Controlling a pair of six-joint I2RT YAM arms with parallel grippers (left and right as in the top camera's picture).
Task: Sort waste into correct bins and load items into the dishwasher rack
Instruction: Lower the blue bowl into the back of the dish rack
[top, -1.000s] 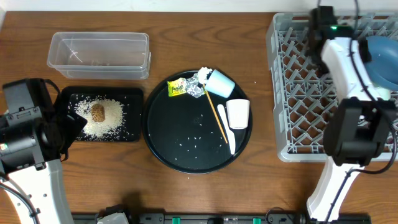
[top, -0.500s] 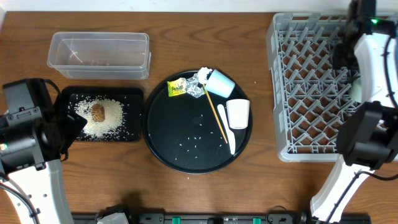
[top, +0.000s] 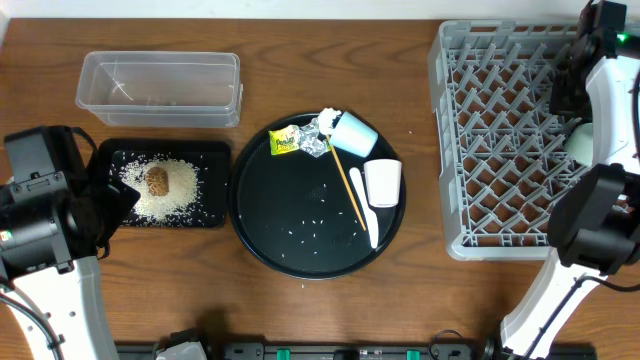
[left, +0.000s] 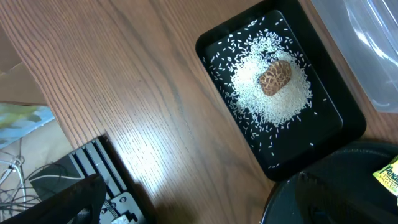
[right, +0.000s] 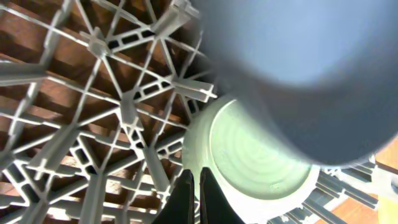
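Over the far right of the grey dishwasher rack (top: 490, 150) my right gripper (right: 196, 199) is shut with nothing in it. Its tips stand in front of the rim of the pale mint bowl (right: 261, 155), and the dark blue bowl (right: 298, 74) looms beside it. My left gripper (left: 196, 210) is open above bare wood, near the black tray (top: 215, 150) of white rice (top: 180, 190) with a brown lump (top: 157, 180). The clear tub (top: 160, 88) lies behind that tray. A light blue cup (top: 352, 133), white cup (top: 382, 182), white knife (top: 365, 205), yellow wrapper (top: 285, 141), foil (top: 317, 140) and tissue (top: 328, 118) sit on the round tray.
The large round black tray (top: 270, 220) fills the table's middle, with stray rice grains and a thin wooden stick (top: 347, 185) on it. A black rail (left: 106, 180) runs along the table's front edge by my left gripper.
My right gripper has gone from open to shut, and its arm has swung right and back over the rack, now covering the dark blue bowl in the overhead view. The left arm has not moved.
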